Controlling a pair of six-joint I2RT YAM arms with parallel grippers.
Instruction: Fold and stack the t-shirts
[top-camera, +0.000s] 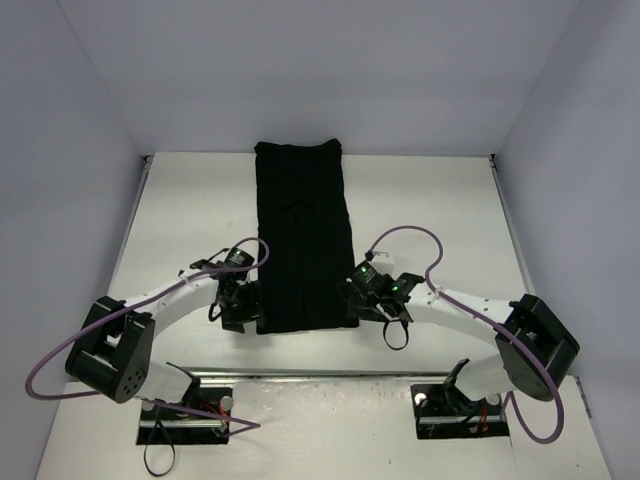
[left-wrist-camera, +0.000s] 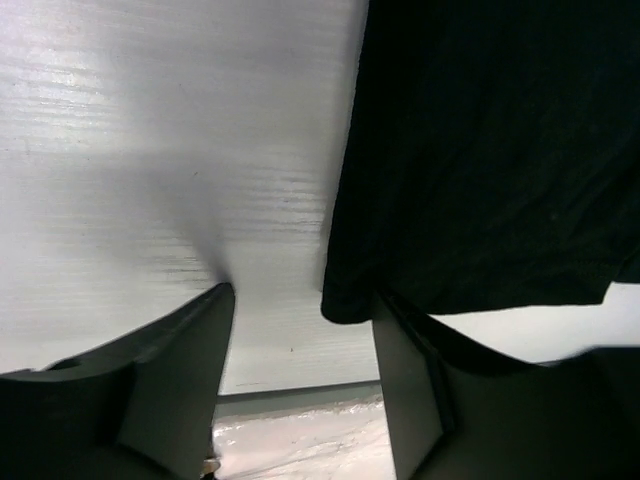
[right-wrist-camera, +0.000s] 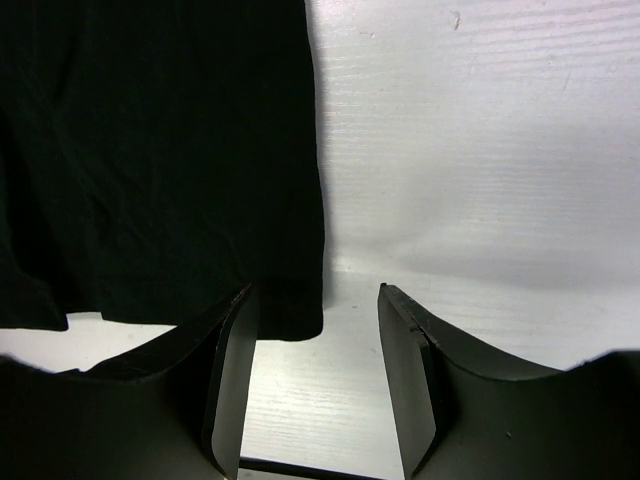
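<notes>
I found the shirt (top-camera: 298, 235) folded to a long strip; crosswise fold and stacking remained. My left gripper (left-wrist-camera: 305, 296) and right gripper (right-wrist-camera: 318, 290) gaped at near corners, holding nothing.

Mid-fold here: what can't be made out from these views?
Top view: where the left gripper and right gripper meet the t-shirt, black on black hides any contact.
Fold layers: unreadable, all black.
</notes>
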